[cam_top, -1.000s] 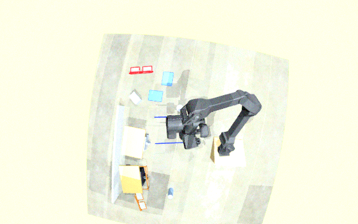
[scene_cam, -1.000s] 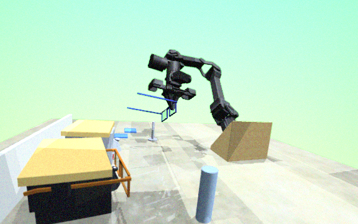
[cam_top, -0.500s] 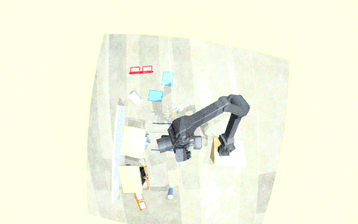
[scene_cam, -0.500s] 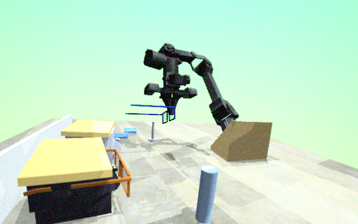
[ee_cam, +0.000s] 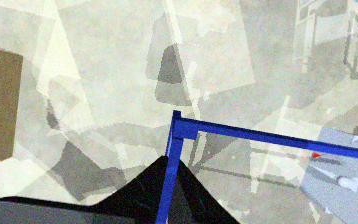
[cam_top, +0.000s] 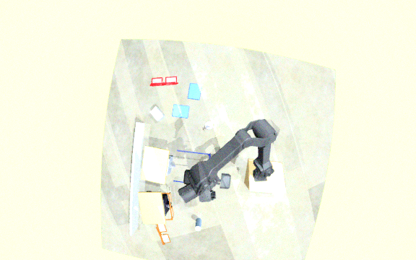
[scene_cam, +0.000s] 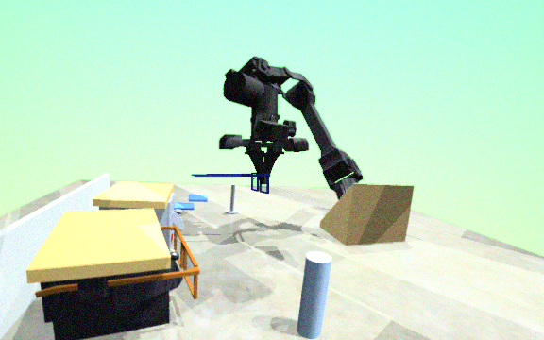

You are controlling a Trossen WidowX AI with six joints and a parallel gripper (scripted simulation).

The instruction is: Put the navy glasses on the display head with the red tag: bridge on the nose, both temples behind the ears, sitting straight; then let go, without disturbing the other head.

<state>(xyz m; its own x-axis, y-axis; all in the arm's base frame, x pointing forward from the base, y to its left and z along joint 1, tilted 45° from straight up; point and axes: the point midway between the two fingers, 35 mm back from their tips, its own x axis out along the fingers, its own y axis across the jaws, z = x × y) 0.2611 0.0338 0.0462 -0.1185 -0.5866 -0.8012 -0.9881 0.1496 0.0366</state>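
My gripper (scene_cam: 264, 179) (ee_cam: 169, 163) is shut on the front frame of the navy glasses (cam_top: 193, 152) (scene_cam: 225, 175) (ee_cam: 290, 138). The glasses are held in the air, about level, lenses hanging down, both temples pointing toward the red-tag head (cam_top: 155, 165) (scene_cam: 133, 190) (ee_cam: 325, 192). Temple tips are in front of that pale grey head, not touching it in the top view. The small red tag (ee_cam: 316, 155) shows by its face in the wrist view. The other, dark head (cam_top: 166, 204) (scene_cam: 107, 302) wears orange glasses (scene_cam: 189, 250). The arm hides the fingertips in the top view.
A white wall (cam_top: 136, 180) (scene_cam: 41, 236) stands behind the heads. A blue cylinder (cam_top: 198, 223) (scene_cam: 314, 297), a thin post (scene_cam: 233, 198) and a tan block (scene_cam: 371, 214) (ee_cam: 0, 100) stand around. Red glasses (cam_top: 164, 84), loose orange glasses (cam_top: 161, 231) and blue pads (cam_top: 180, 111) lie on the surface.
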